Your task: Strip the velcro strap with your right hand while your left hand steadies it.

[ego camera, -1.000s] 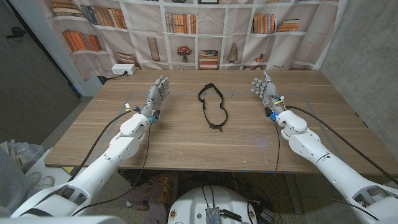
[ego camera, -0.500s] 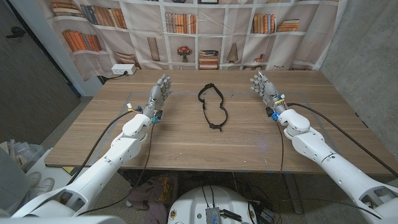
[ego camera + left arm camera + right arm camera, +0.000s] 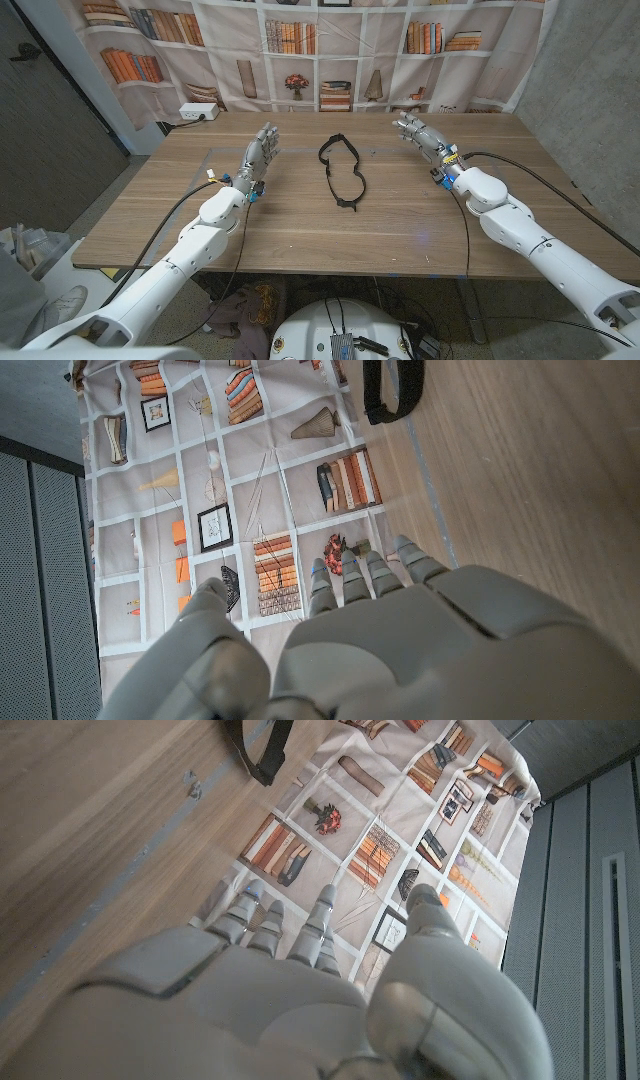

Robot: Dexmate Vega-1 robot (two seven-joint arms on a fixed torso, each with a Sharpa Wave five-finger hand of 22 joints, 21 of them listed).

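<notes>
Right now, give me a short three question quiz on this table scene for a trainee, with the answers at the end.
1. True or false: the left hand is gripping the velcro strap.
2. Multiple choice: where does the strap lie in the head view? A) under the right hand; B) on the wooden table between the two hands, touched by neither; C) hanging off the table's near edge.
3. Fill in: the white thing at the table's far left corner is a ____.

Key
1. False. Both hands are open and apart from the strap.
2. B.
3. Power strip.
</notes>
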